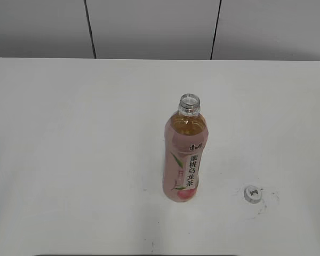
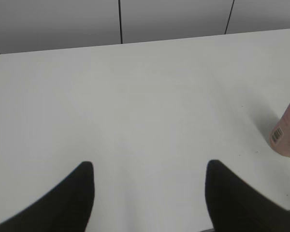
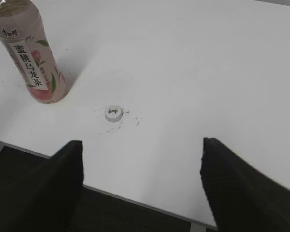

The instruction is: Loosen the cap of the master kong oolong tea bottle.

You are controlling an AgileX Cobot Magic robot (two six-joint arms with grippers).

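Observation:
The master kong oolong tea bottle (image 1: 185, 154) stands upright near the middle of the white table, its neck open and uncapped. It also shows in the right wrist view (image 3: 31, 53), and its base shows at the right edge of the left wrist view (image 2: 287, 130). The white cap (image 1: 252, 193) lies on the table to the right of the bottle, top side up (image 3: 113, 113). My left gripper (image 2: 149, 166) is open and empty, left of the bottle. My right gripper (image 3: 141, 145) is open and empty over the table's front edge, short of the cap. Neither gripper shows in the exterior view.
The white table (image 1: 69, 133) runs back to a grey panelled wall (image 1: 149, 26). Faint dark smudges mark the surface around the cap (image 3: 133, 121). The table's front edge and dark floor (image 3: 135, 212) lie under my right gripper.

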